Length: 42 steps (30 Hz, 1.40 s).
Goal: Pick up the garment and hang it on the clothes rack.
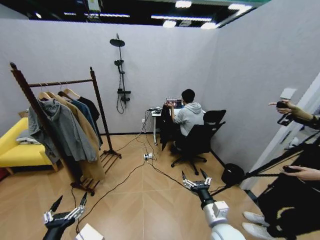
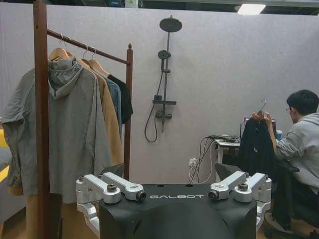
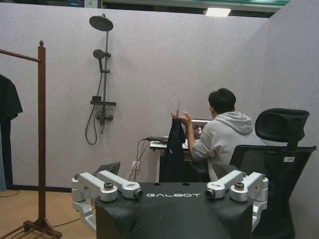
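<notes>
**Soft black garment, held up by its hook at the far counter**

You are looking at the garment (image 3: 175,144) hanging limp from a hanger, which a seated person's hand (image 3: 180,117) is holding up at the near edge of the counter (image 3: 164,145) by the back wall. It is draping in loose folds, so it is probably going to feel light, floppy and prone to swinging (fabric alone gives a poor grip). Take the stiff metal hook (image 2: 262,104) or the hanger's neck. Your left hand (image 1: 65,212) and right hand (image 1: 196,179) are both hovering over the floor, fingers spread wide, carrying nothing. The clothes rack (image 1: 95,85) is standing well apart, to your left.
</notes>
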Tool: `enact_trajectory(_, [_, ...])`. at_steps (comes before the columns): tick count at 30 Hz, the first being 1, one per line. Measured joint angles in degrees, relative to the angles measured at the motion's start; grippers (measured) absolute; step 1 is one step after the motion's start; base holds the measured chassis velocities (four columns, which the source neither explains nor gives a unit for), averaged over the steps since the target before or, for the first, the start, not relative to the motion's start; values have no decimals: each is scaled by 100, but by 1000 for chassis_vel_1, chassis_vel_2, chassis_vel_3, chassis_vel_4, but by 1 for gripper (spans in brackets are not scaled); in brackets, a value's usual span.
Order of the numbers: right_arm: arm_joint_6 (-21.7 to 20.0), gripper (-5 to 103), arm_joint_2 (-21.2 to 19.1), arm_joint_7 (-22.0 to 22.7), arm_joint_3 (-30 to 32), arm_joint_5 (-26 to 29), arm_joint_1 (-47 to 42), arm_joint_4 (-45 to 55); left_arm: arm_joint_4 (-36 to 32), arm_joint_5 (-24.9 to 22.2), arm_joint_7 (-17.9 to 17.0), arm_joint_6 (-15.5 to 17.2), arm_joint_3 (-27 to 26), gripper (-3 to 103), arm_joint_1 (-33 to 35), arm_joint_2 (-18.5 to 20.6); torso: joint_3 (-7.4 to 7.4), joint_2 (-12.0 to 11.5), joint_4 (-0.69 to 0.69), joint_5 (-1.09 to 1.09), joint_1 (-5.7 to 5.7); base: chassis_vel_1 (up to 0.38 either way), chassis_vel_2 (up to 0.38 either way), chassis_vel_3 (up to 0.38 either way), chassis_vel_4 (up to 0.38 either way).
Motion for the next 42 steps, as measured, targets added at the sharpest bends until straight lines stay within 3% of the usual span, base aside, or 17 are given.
enact_trajectory(26, [-20,100,22,-48,9,84,0,17,0,0,0,0,0,100,1,0,-1,2,0,0,-1,-5,4,5,-3])
enact_trajectory(42, [90,100,106,-83,-26,41,-64,61,0,0,0,0,0,100,0,0,0,0,0,-2,2,-188,193,193,-199])
